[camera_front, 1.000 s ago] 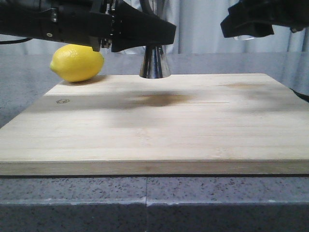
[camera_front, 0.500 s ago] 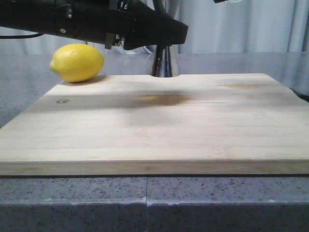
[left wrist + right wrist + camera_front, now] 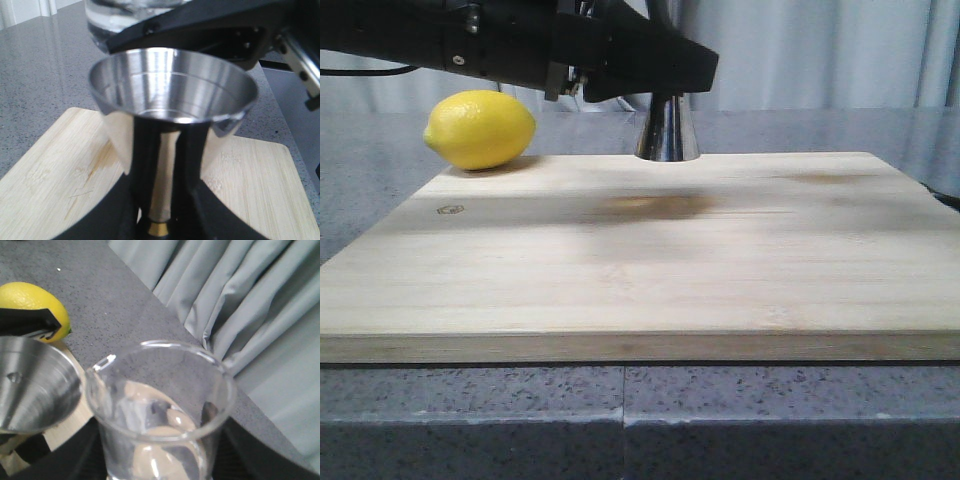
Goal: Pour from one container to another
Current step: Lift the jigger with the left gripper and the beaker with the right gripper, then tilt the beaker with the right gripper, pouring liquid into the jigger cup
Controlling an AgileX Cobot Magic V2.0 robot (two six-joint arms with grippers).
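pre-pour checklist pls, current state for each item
1. Left gripper shut on the jigger at its waist: ok.
2. Jigger upright, mouth open upward: ok.
3. Jigger cup free of liquid: cannot tell; one droplet on the inner wall in the right wrist view.
4. Right gripper holding the beaker: ok, tilted toward the jigger, liquid inside.
5. Beaker lip over the jigger mouth: not ok, it sits beside the rim.
6. Lemon clear of the pour, off by the cutting board corner: ok.

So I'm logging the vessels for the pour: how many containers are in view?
2. The jigger is in the left tool over the board's far edge; the beaker is in the right tool beside its rim.
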